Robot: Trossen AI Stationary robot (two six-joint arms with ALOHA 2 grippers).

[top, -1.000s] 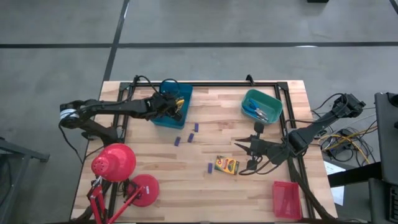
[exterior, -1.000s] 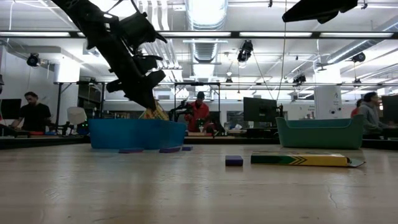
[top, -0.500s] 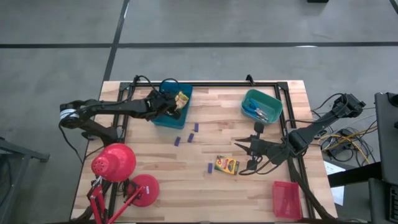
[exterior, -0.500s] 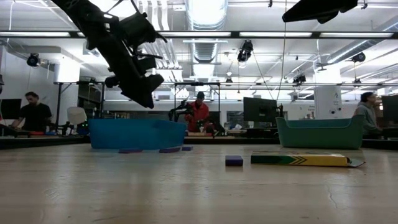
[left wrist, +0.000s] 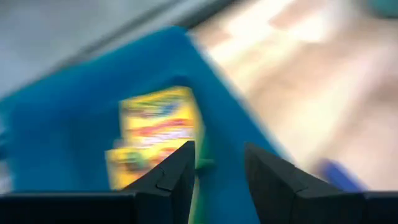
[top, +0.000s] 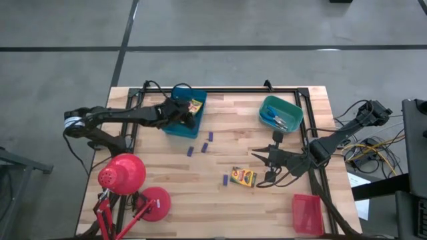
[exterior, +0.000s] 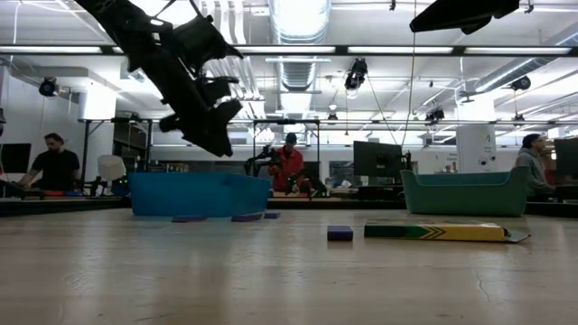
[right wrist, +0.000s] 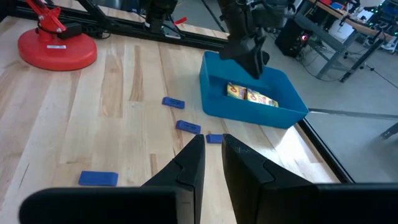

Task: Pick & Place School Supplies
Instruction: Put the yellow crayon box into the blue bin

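High view: crayon boxes (top: 194, 105) now lie released in blue tray (top: 175, 128).
Left gripper (top: 187, 119): jaws parted, empty, raised.
Right gripper (top: 259, 155): jaws nearly closed, empty.
Remaining: one crayon box (top: 243, 177) on desk (top: 167, 173).

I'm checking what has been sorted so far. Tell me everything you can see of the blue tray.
The blue tray is a rectangular open bin with raised walls, plastic by its look, standing flat on the wooden table near the far left edge. Two yellow crayon boxes lie side by side inside it. The left gripper hangs just above it, fingers parted and empty. Small purple sticks lie on the table beside it, not touching.
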